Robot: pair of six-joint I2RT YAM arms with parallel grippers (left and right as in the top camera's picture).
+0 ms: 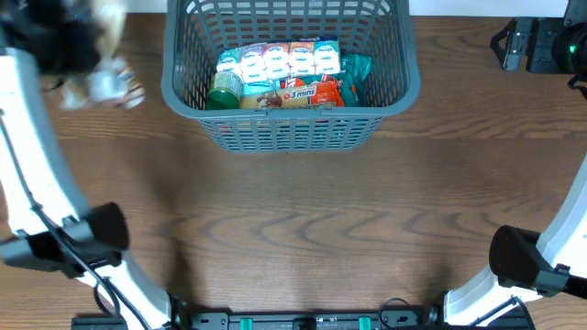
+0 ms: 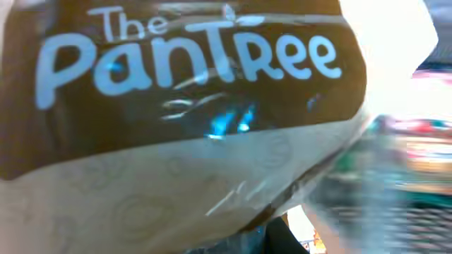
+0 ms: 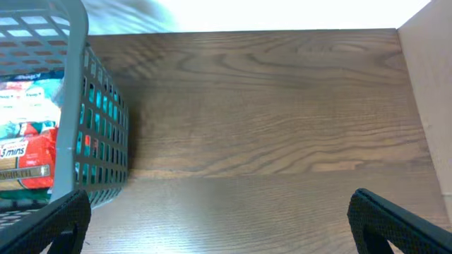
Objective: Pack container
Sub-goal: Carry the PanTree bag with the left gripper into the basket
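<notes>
Surface: we noted a brown wood-grain tabletop, its grain running side to side.
Room: a bright white band lay beyond the far edge. In the right wrist view a pale beige panel stood along the right edge.
Near edge: a black rail with teal fittings ran along it. White arm links rose from it near both near corners.
Container: the dark grey slatted container stood upright at the middle of the far edge, and the frame cut off its far rim. The right wrist view caught its near right corner.
Contents: a row of five small cartons lined the back. In front of them lay a green-lidded tub at the left and a red pack marked "3 mins". A teal pack sat at the right.
Left gripper: the left gripper was a dark blur above the far left corner.
Snack pack: a brown-and-cream snack pack lettered "The Pantree" filled the left wrist view and hid the fingers. Overhead it was a pale smear just left of the container, clear of its rim. We read the left gripper as pinching this pack.
Right gripper: the right gripper was spread wide, with black fingertips at both lower corners of its view. Only bare wood showed between them, and the container was to its left.
Far right corner: a dark device with a small green light sat there. We could not tell what it was.
</notes>
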